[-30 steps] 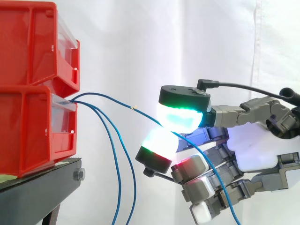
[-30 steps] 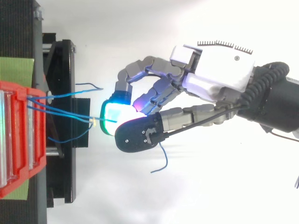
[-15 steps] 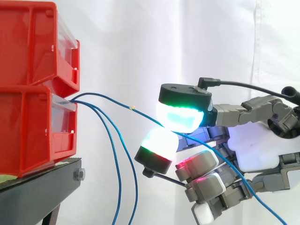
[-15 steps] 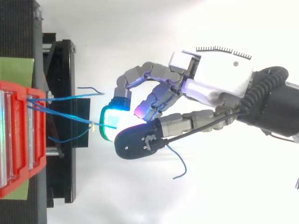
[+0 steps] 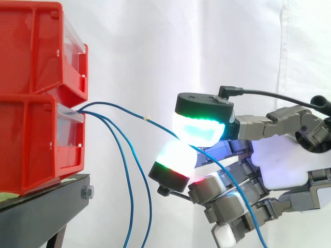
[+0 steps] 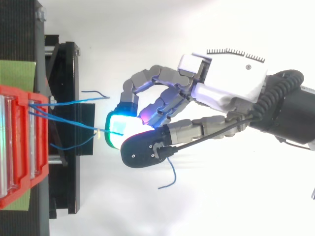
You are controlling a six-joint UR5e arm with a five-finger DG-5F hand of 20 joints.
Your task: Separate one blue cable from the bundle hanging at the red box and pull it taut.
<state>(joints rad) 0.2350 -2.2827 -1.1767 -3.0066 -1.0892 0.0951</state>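
Observation:
Several thin blue cables come out between the two stacked red bins (image 5: 36, 139). One blue cable (image 5: 139, 117) runs right from the bins to my hand (image 5: 279, 160) in a shallow arc. The hand is shut on it, with the cable pinched between the green-glowing thumb pad (image 5: 199, 126) and a finger pad (image 5: 176, 157) below. Past the pinch the cable slants down in front of the curled lower fingers. From above, the same cable (image 6: 78, 123) reaches the pinch at the hand (image 6: 231, 83), and its free tail (image 6: 171, 177) curls below. Two other cables (image 5: 149, 206) hang loose beside the bins.
The red bins (image 6: 19, 147) stand on a black stand (image 5: 41, 212) at the left, before a white curtain. A green strip (image 6: 17, 73) lies beside the bins. One short cable end (image 6: 96, 93) sticks out sideways over the stand (image 6: 66, 187).
The hand has shifted slightly and keeps its pinch. The cable's free tail swung out to the right half a second ago and has swung back to the left.

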